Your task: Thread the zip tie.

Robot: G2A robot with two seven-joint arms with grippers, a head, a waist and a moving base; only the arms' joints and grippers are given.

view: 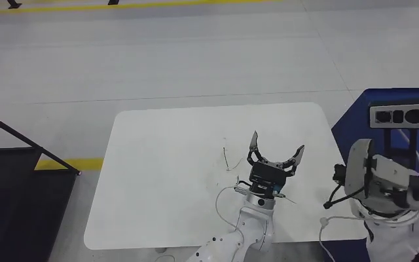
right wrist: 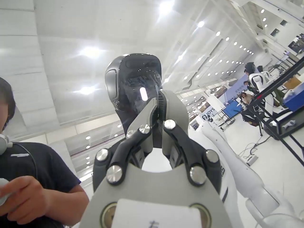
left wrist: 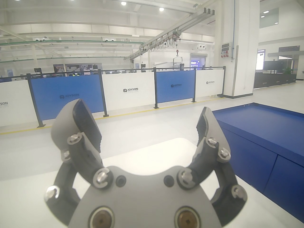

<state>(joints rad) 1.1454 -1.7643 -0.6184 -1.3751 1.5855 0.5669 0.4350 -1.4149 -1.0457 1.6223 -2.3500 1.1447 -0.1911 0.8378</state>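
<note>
The left gripper (view: 278, 145) is hovering over the right half of the white table (view: 163, 170), jaws spread wide and holding nothing. A thin dark strand, probably the zip tie (view: 226, 158), is lying flat near the middle, just beside those jaws and well apart from every edge. The right gripper (right wrist: 158, 97) is pointing ceilingward, jaws clenched together. A blue cabinet (view: 347, 128) is crowding the table's right edge.

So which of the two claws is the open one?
The left gripper, above the white table: it is spread wide and holds nothing. The right gripper is pressed shut.
</note>
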